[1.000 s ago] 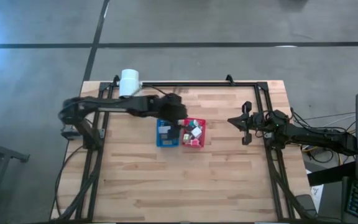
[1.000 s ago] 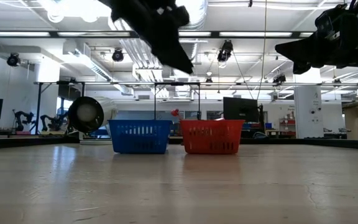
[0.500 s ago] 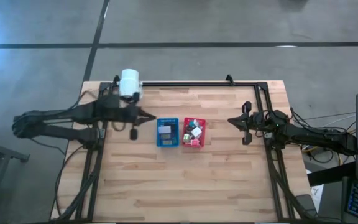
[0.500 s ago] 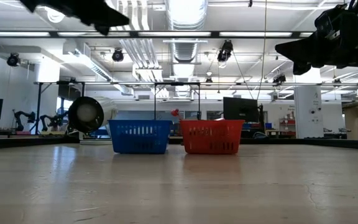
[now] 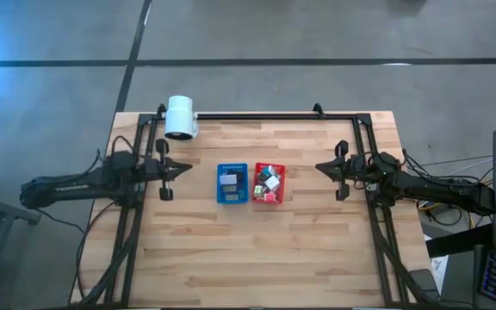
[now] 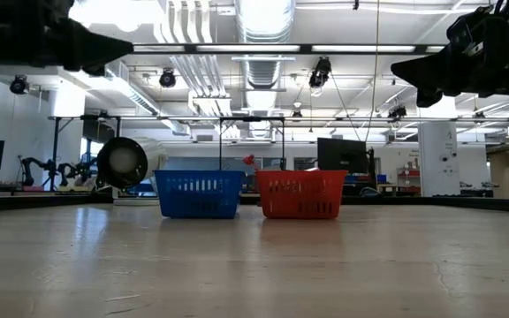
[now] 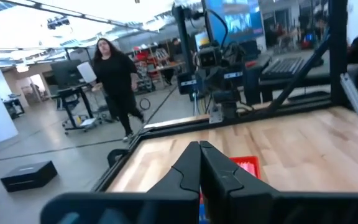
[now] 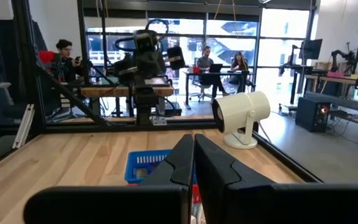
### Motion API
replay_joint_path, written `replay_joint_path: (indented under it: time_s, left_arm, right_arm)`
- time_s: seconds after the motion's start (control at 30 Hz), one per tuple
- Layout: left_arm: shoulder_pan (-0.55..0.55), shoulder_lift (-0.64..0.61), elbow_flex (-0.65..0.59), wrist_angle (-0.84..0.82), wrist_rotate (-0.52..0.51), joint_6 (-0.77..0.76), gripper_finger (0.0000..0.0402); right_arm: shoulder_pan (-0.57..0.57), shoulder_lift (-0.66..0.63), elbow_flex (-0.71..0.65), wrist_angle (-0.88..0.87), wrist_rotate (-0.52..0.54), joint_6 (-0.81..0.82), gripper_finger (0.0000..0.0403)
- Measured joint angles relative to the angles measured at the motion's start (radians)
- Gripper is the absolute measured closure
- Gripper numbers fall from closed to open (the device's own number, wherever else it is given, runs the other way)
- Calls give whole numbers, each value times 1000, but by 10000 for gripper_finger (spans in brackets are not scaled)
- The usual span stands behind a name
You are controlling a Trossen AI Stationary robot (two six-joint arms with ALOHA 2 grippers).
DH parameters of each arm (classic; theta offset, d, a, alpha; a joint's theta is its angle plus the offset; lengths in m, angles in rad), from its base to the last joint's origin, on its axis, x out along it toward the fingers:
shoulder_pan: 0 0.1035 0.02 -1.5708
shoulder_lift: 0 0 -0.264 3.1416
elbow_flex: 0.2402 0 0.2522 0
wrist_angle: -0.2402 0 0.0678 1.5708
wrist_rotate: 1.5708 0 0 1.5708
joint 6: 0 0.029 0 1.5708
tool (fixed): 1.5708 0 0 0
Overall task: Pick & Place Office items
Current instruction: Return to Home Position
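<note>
Surface (image 5: 257, 250) of pale wood planks. Blue perforated plastic tray (image 5: 220, 195) and red perforated plastic tray (image 5: 257, 196) sit midway between both tools. Left tool (image 5: 179, 170) and right tool (image 5: 323, 167) hang clear, fingers pressed together. Tiny white, pink and teal office items (image 5: 270, 182) lie in the trays. Best homing: draw back level, no dipping.

- Trays: two, a blue tray (image 6: 198, 194) and a red tray (image 6: 300, 194), side by side near the centre of the table (image 5: 257, 250).
- White cylinder (image 5: 180, 117): one, at 11 o'clock.
- Grippers: two, the left gripper (image 5: 182, 170) at 9 o'clock and the right gripper (image 5: 319, 166) at 3 o'clock.
- Office items (image 5: 269, 181): a small heap in the red tray and a few in the blue tray, too small to count.
- People: one walking person (image 7: 118, 81), and three seated people (image 8: 207, 62) in the right wrist view.
</note>
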Motion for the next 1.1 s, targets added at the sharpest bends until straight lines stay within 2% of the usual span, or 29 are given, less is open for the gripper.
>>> replay_joint_path:
  time_s: [0.17, 0.5, 0.7, 0.83, 1.1]
  left_arm:
    - [1, -134, -74, -29, 4, -44, 399]
    - [1, -303, -186, -120, 14, -83, 400]
    - [2, -301, -186, -144, 34, -85, 399]
    - [2, -297, -186, -145, 34, -87, 393]
    - [2, -286, -186, -146, 35, -105, 399]
  right_arm:
    - [0, -3, 0, -1, 47, 1, 394]
    - [-5, -3, 0, -4, 15, 38, 394]
    - [-31, 1, -2, -36, 12, 27, 394]
    - [-47, 11, -3, -47, -36, 39, 394]
    - [-64, 14, -3, -43, -31, 63, 394]
